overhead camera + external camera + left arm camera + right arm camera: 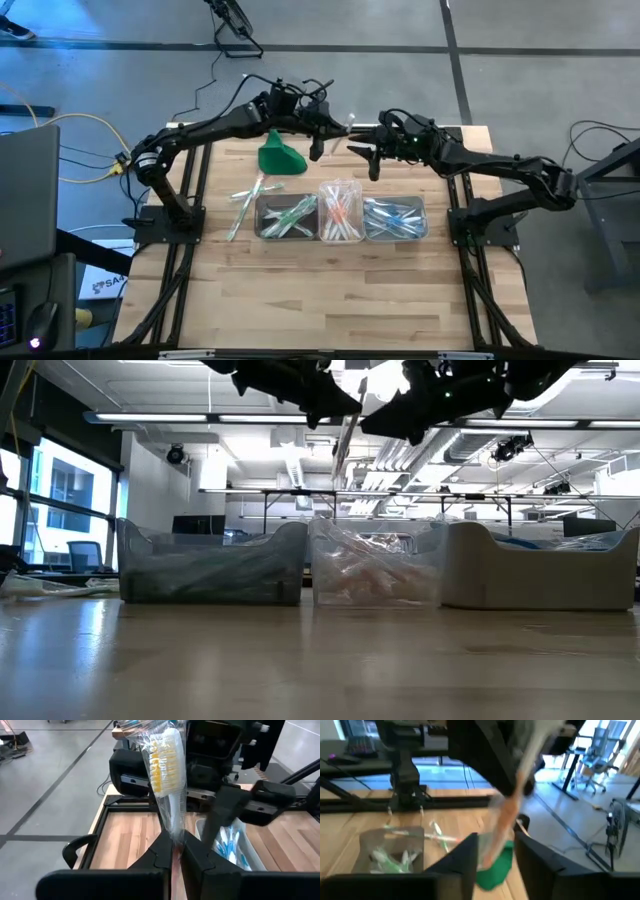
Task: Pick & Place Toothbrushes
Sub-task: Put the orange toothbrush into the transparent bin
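My left gripper [176, 850] is shut on a wrapped toothbrush [167, 775] with an orange handle, high above the table's far middle [345, 125]. My right gripper [497, 857] stands open just to its right [368, 155], with its fingertips just short of the toothbrush's lower handle [502, 820]. Below them, three tubs stand in a row, holding green [287, 215], orange [340, 212] and blue [395, 218] toothbrushes. Loose toothbrushes [245, 198] lie flat on the table left of the tubs. My left gripper pinches the toothbrush's handle [175, 837] between its two fingers, below the bristled head [165, 762]. The fingers come nearly level from the table's left and lie across it. The toothbrush stands tilted, head up, clear of the table. My right gripper's fingers do not touch the handle.
A green cloth-like lump [280, 155] lies on the table below and left of the grippers. Bare wood lies in front of the tubs toward the near edge [330, 300]. Cables and the arm bases flank the table.
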`<state>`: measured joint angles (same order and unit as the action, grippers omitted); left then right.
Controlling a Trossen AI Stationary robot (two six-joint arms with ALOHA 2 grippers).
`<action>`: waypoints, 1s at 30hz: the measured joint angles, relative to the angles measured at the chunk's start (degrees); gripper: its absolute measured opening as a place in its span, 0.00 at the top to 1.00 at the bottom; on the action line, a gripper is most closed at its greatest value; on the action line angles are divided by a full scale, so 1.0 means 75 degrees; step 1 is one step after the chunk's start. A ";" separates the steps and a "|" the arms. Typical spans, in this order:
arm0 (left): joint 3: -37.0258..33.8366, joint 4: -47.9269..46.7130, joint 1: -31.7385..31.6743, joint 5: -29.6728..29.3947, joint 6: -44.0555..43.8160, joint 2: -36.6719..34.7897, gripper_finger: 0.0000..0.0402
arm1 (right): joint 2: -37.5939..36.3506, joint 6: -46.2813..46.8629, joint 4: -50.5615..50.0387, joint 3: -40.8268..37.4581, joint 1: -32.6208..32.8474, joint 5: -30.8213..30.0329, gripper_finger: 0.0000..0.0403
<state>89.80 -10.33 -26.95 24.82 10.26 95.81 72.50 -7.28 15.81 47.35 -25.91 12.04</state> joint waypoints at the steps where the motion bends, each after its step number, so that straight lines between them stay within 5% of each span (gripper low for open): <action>1: 0.0000 -0.0002 -0.0001 0.0000 0.0000 0.0000 0.97 | 0.0077 0.0005 0.0163 0.0000 0.0036 0.0003 0.68; 7: 0.0000 -0.0017 -0.0001 0.0226 -0.0056 0.0000 0.97 | 0.0770 0.0326 0.1102 0.0001 0.0109 0.0183 0.50; 14: 0.0000 -0.0138 0.0002 0.0256 -0.0082 0.0000 0.97 | 0.1401 0.0765 0.2359 0.0001 0.0107 0.0211 0.47; 30: 0.0000 -0.0302 -0.0001 0.0242 -0.0073 0.0000 0.97 | 0.1305 0.0738 0.2495 0.0001 0.0104 0.0209 0.80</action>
<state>89.80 -12.59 -26.96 26.63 9.72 95.81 82.28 -1.74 34.52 47.35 -25.12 13.61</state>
